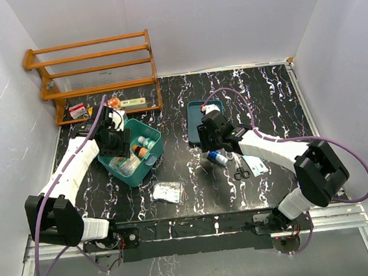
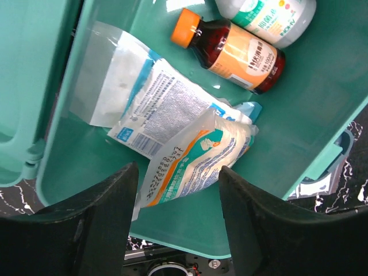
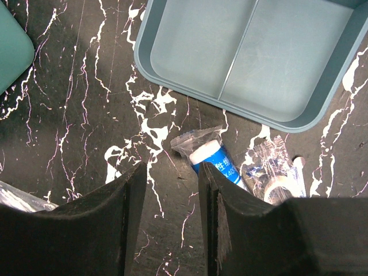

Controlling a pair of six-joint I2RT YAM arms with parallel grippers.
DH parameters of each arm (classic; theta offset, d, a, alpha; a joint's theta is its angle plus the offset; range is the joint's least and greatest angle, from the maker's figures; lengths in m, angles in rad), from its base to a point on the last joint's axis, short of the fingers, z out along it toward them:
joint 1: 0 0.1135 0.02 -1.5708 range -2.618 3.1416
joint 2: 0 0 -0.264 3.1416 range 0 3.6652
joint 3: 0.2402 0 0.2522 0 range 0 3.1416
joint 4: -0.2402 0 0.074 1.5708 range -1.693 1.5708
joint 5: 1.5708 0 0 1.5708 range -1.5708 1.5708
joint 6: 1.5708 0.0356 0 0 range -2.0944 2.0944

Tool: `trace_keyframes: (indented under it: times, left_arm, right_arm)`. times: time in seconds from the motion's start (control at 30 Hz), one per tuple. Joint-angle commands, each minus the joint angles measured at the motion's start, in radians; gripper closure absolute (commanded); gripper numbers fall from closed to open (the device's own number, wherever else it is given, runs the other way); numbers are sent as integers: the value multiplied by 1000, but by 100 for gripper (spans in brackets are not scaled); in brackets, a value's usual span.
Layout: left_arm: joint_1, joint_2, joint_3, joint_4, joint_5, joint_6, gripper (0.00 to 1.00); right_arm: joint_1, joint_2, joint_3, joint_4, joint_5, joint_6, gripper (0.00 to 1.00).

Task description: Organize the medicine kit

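The medicine kit (image 1: 149,169) is a teal case lying open left of centre. Inside the medicine kit (image 2: 299,109) lie a brown bottle with an orange cap (image 2: 233,53), a white bottle (image 2: 270,14) and flat printed packets (image 2: 190,158). My left gripper (image 1: 121,144) hangs over the case. In its wrist view the left gripper (image 2: 178,175) is open, and the nearest packet lies loose below the tips. My right gripper (image 3: 172,172) is open over bare table, and a blue-labelled wrapped roll (image 3: 211,161) lies just beside its right finger. In the top view the right gripper (image 1: 209,147) is near the darker tray.
A darker teal divided tray (image 1: 195,107) sits behind the right gripper. Small scissors (image 1: 241,171), a card (image 1: 257,165) and a clear-wrapped tape roll (image 3: 276,187) lie to its right. A white packet (image 1: 166,192) lies near the front edge. A wooden rack (image 1: 92,68) stands at the back left.
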Motion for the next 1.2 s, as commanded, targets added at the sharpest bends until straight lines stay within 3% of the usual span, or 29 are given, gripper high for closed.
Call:
trace_keyframes:
  times: [0.0, 0.4, 0.77, 0.97, 1.17]
  left_arm:
    - [4, -24, 46, -6, -76, -11, 42]
    - [4, -67, -16, 123, -113, 33, 43]
    - [5, -7, -114, 186, 0, -68, 57]
    - [3, 24, -145, 179, 38, -122, 69]
    - [4, 5, -185, 196, 39, -189, 71]
  right_arm:
    - [-3, -22, 5, 35, -8, -6, 61]
    - [-3, 2, 25, 36, -10, 14, 61]
    - [-3, 36, 54, 44, -26, 49, 61]
    - [2, 41, 54, 90, -141, 52, 60]
    - [36, 20, 30, 128, -172, 67, 58]
